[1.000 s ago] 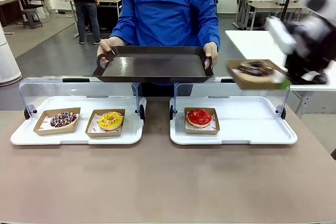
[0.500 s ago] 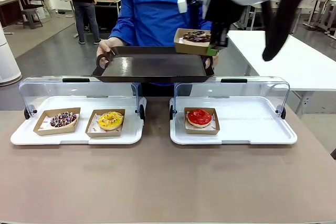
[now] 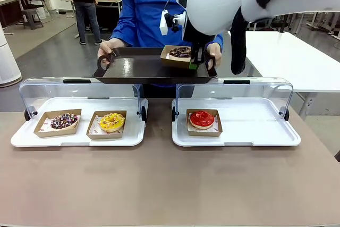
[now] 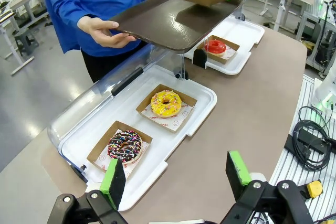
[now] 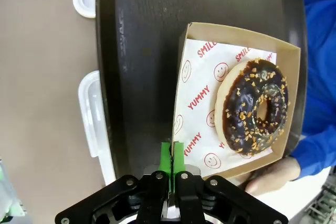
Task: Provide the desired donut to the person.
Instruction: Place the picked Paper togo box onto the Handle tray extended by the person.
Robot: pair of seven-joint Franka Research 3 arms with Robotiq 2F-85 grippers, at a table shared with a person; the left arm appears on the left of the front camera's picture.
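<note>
Donut (image 5: 255, 107), chocolate, lies flat with its hole up in its box (image 5: 195, 72). The box's longer side runs along the tray (image 3: 135, 68), at its right end by the person's hand (image 5: 273, 176). You'll see the right gripper (image 5: 171, 153) pinching the box's near wall. The left gripper (image 4: 176, 174) gapes empty.
</note>
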